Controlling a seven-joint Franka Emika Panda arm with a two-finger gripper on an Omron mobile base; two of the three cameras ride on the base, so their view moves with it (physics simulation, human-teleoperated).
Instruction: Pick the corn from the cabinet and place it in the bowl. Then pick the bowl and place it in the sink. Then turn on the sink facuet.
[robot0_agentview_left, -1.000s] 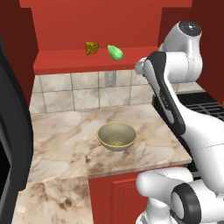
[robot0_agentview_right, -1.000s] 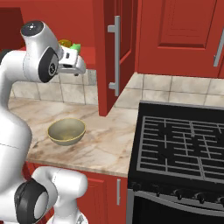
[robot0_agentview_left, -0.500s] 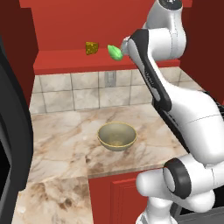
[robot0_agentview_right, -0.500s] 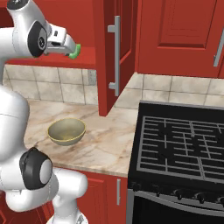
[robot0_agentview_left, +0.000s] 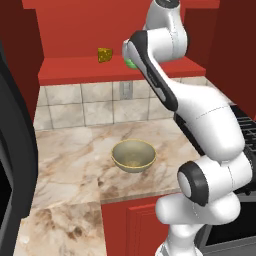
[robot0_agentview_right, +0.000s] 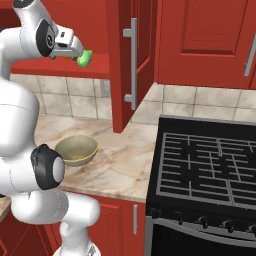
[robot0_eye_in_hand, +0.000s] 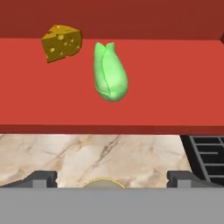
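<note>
The corn (robot0_eye_in_hand: 109, 76), a bright green oblong lump, lies on the red shelf of the cabinet (robot0_eye_in_hand: 175, 87), just right of a yellow cheese wedge (robot0_eye_in_hand: 61, 41). My gripper (robot0_eye_in_hand: 111, 178) is open, its tips wide apart, level with the shelf's front edge and short of the corn. From the right, the gripper (robot0_agentview_right: 78, 54) sits right beside the corn (robot0_agentview_right: 85, 58). From the left, my hand hides most of the corn (robot0_agentview_left: 131, 64). The olive-tan bowl (robot0_agentview_left: 133, 155) stands empty on the counter below. The sink and its faucet are out of view.
An open red cabinet door (robot0_agentview_right: 127, 60) with a steel handle hangs to the right of the shelf. A black stove (robot0_agentview_right: 210, 165) adjoins the marble counter (robot0_agentview_left: 75, 160) on the right. A tiled backsplash (robot0_agentview_left: 90, 105) runs under the shelf.
The arm has risen and swung left, up to the cabinet shelf, bringing the hand close in front of the corn. The jaws have stayed open. Corn, cheese and bowl have not moved.
</note>
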